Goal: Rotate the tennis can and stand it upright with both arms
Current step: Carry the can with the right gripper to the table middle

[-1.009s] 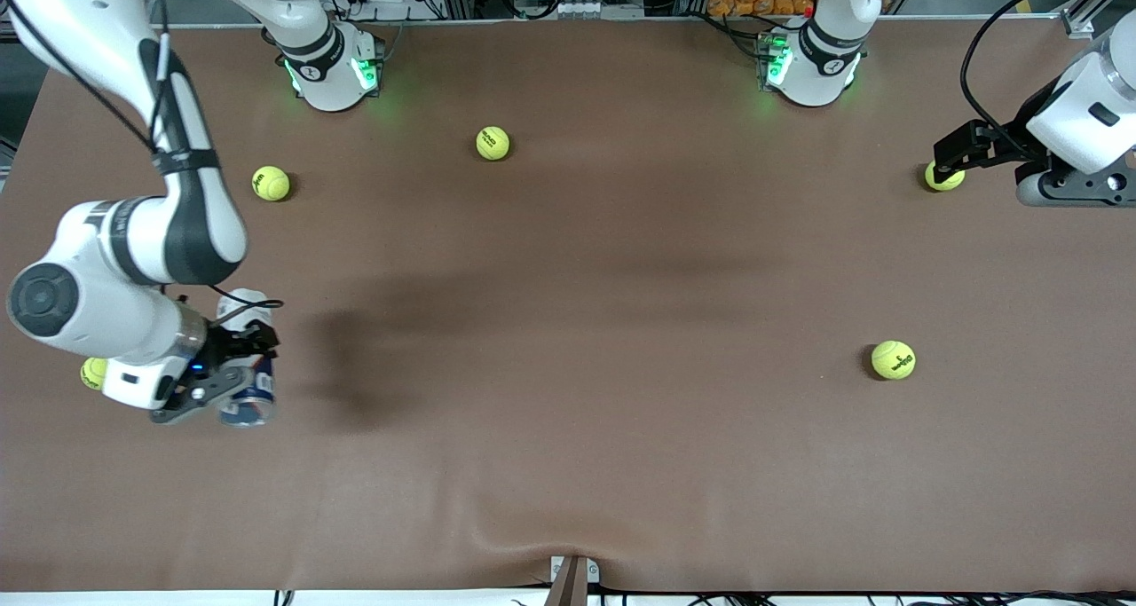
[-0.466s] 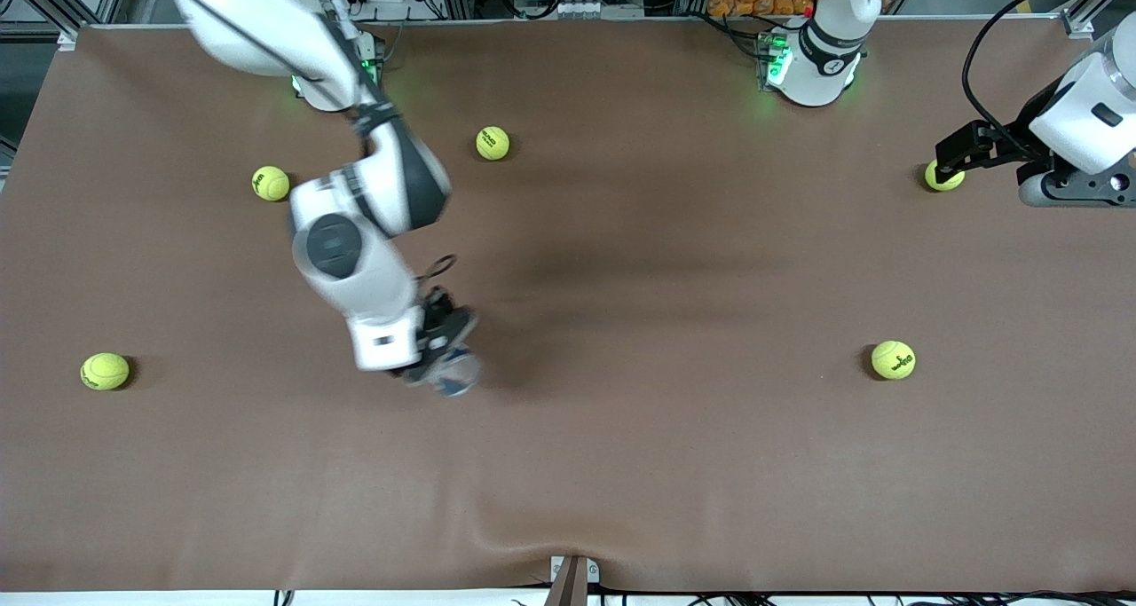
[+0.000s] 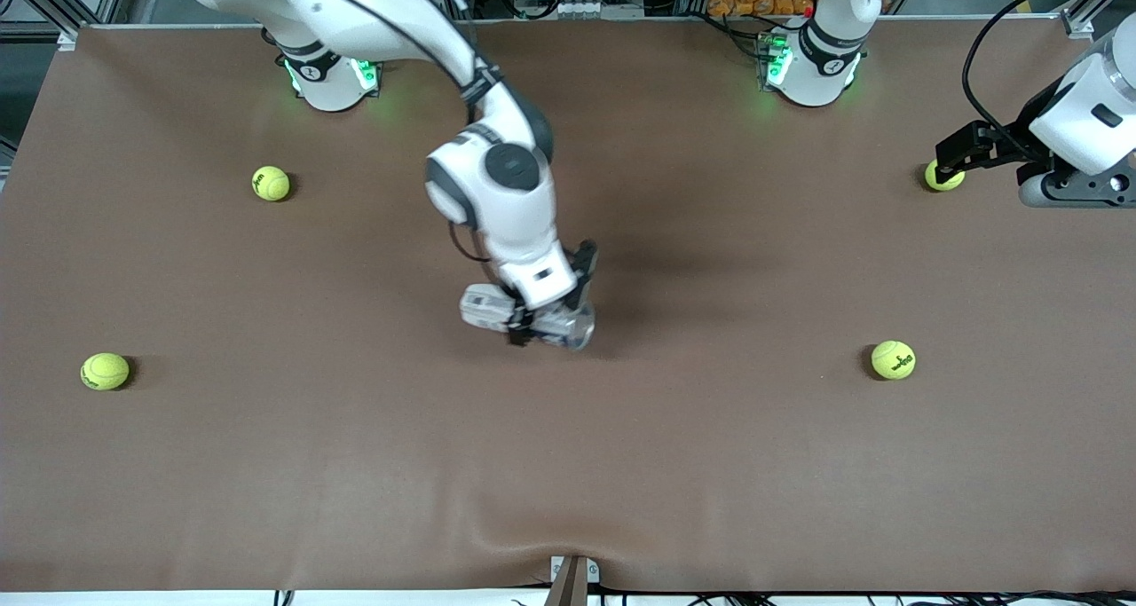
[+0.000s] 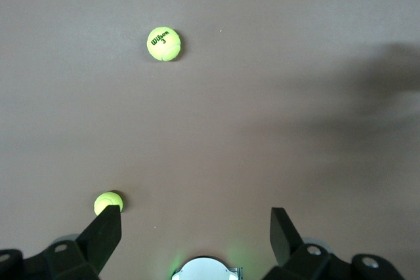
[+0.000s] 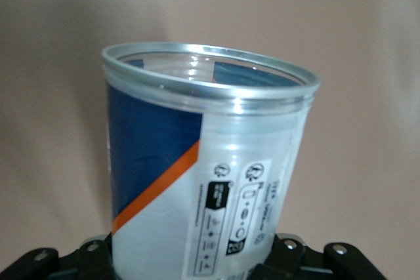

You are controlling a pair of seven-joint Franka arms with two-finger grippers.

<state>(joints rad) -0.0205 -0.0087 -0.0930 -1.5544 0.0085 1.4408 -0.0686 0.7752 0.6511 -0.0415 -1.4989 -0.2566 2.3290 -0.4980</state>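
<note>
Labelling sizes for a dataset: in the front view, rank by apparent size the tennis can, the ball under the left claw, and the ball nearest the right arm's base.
1. tennis can, largest.
2. ball nearest the right arm's base.
3. ball under the left claw; partly hidden, so unsure.

Mid-table blocked by right arm (image 3: 497, 180) – right gripper (image 3: 532, 322) clamped on tennis can (image 3: 568, 326), held lying sideways over table (image 3: 621, 464) centre. Left gripper (image 3: 963, 149) waits with fingers wide apart over ball (image 3: 943, 177) at left arm's end. Other obstacles are balls only – one (image 3: 893, 359) nearer camera on that end, two (image 3: 271, 183) (image 3: 105, 371) toward right arm's end. Strip nearest camera wide open, plenty of room between can and balls.
</note>
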